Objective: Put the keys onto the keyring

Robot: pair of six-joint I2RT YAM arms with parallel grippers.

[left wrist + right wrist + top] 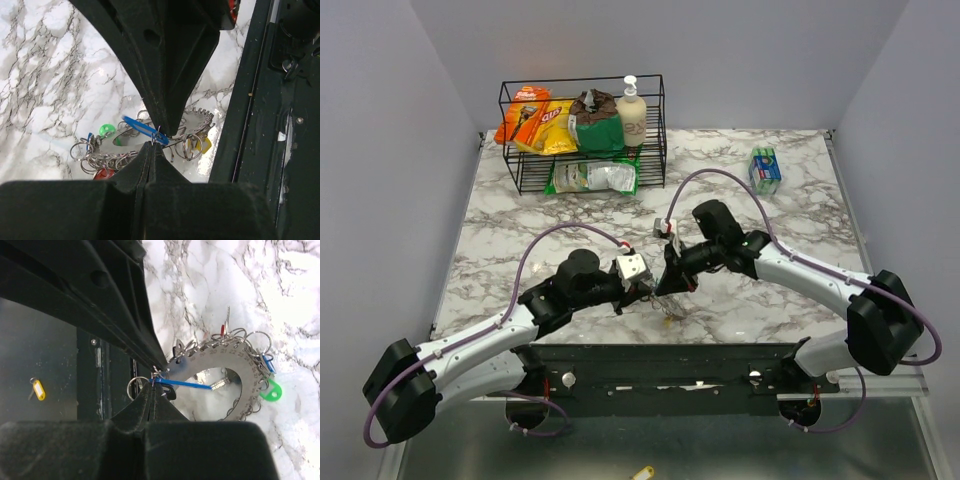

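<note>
The blue key tag (182, 384) juts from shut right fingers (140, 412), across keyring (240, 365).

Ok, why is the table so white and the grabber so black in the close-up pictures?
Left wrist view: the fingers are right by the lens, almost pure black, and the marble table glares white. Right wrist view: the same, though the keys look fairly sharp. Top view: even light, only soft shadows under the arms.

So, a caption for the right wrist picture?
Shut right fingers meet a blue plastic tag by the flat silvery keyring.
</note>
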